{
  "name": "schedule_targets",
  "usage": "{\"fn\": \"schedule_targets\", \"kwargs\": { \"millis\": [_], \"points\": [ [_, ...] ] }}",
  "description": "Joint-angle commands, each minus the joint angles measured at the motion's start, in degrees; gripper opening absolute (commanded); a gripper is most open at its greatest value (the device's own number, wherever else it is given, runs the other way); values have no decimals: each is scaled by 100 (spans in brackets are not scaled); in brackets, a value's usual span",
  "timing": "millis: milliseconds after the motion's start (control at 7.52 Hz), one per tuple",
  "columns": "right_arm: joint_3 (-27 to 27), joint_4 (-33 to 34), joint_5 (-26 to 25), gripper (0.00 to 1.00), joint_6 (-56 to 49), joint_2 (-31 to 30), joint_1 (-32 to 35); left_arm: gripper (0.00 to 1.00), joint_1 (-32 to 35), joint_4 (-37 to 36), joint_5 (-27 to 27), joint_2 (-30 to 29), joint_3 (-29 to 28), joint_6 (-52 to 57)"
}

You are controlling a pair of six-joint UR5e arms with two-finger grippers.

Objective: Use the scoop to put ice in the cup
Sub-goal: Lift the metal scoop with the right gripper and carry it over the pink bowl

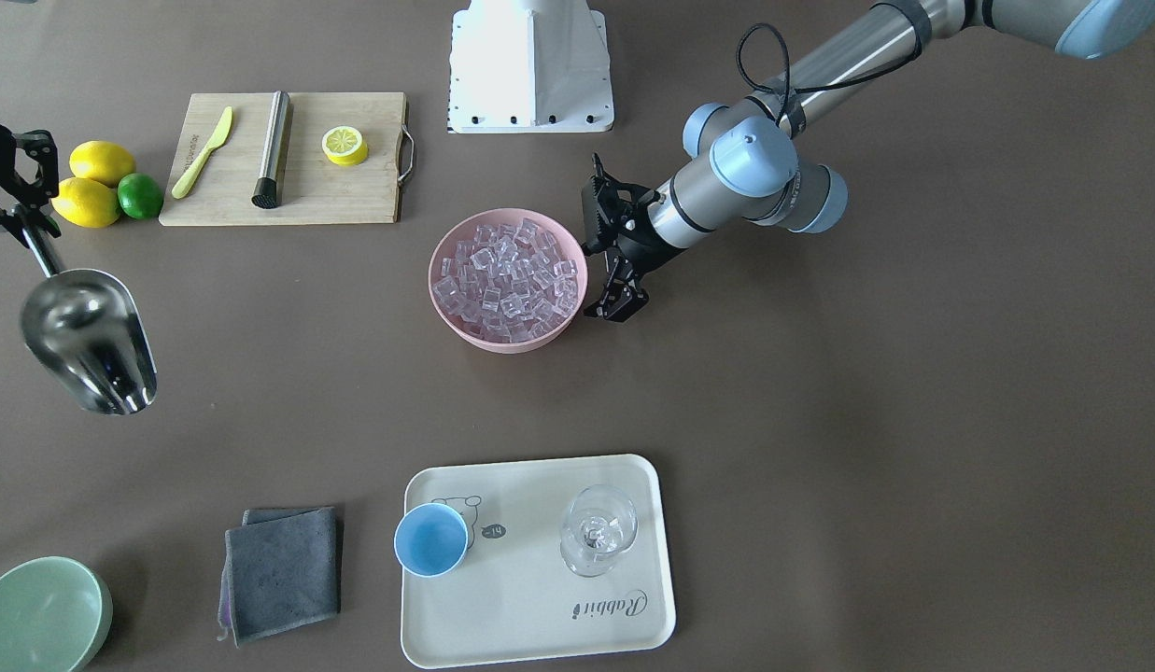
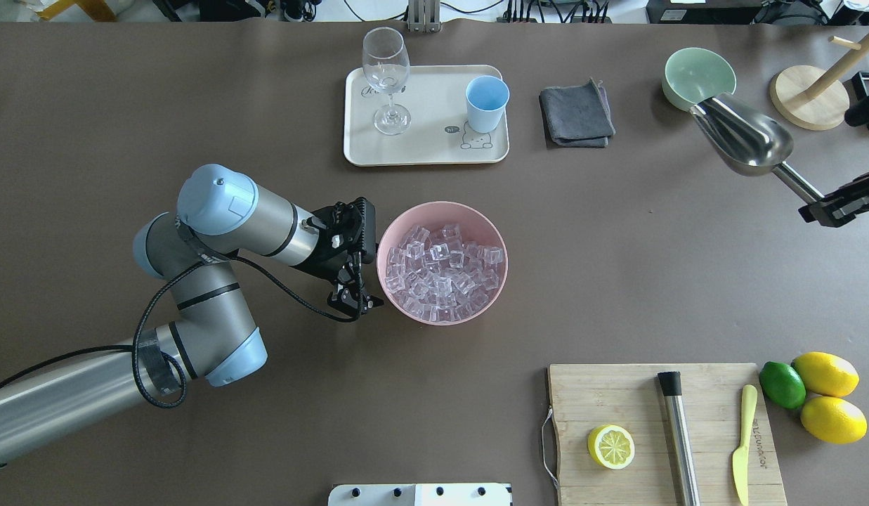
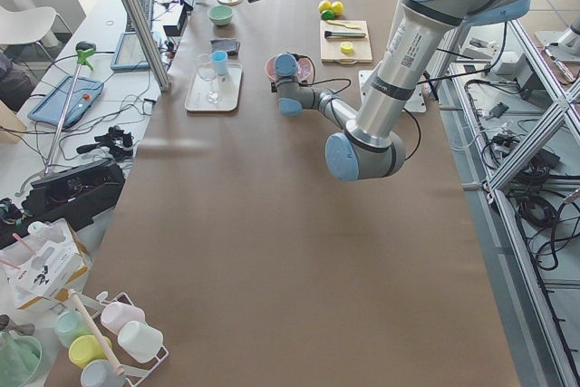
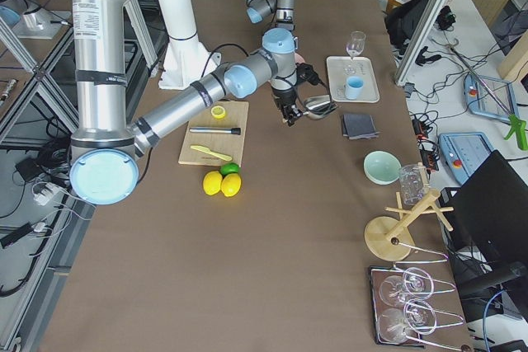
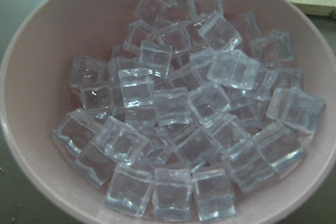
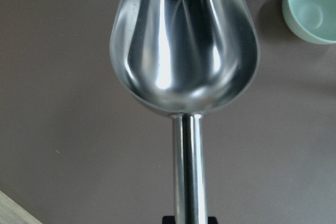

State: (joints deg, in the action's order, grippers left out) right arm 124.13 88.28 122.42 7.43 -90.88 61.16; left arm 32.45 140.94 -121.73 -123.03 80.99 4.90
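Observation:
The ice (image 1: pixel 507 280) is a heap of clear cubes in a pink bowl (image 2: pixel 390 235) at mid table; it fills the left wrist view (image 5: pixel 178 129). The light-blue cup (image 1: pixel 431 539) stands upright and empty on a cream tray (image 1: pixel 540 616); the overhead view also shows the cup (image 2: pixel 487 103). My right gripper (image 2: pixel 838 204) is shut on the handle of the steel scoop (image 2: pixel 747 144), held empty above the table, away from the bowl. The right wrist view shows the scoop (image 6: pixel 184 40). My left gripper (image 2: pixel 353 299) hangs just beside the pink bowl, apart from it, jaws wide open and empty.
A stemmed glass (image 2: pixel 386 77) shares the tray. A grey cloth (image 2: pixel 576 112) and a pale green bowl (image 2: pixel 697 76) lie near the scoop. A cutting board (image 2: pixel 662 429) holds a steel rod, a yellow knife and half a lemon; two lemons and a lime (image 2: pixel 782 384) lie beside it.

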Motion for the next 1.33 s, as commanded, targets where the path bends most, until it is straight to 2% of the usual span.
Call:
{"fn": "schedule_targets", "kwargs": {
  "millis": [0,266,399,665,931,1064,1197],
  "points": [
    [232,3306,-566,0,-2022,2111,-636,98,-37,-6,18,7,5,-15],
    [559,5110,-1531,0,-2228,2913,-1681,98,-37,-6,18,7,5,-24],
    [481,6164,-1746,0,-2490,3545,-1947,98,-37,-6,27,7,5,-15],
    [-524,7759,-1958,0,-2999,4907,-2300,98,-37,-14,27,7,5,-24],
    [-1194,8370,-2186,0,-3300,5639,-2337,98,-37,-14,27,16,5,-24],
    [-1694,8529,-2301,0,-3397,6113,-2337,98,-37,-14,27,7,5,-24],
    [-1995,8539,-2363,0,-3398,6309,-2363,98,-37,-14,27,7,5,-24]
  ]
}}
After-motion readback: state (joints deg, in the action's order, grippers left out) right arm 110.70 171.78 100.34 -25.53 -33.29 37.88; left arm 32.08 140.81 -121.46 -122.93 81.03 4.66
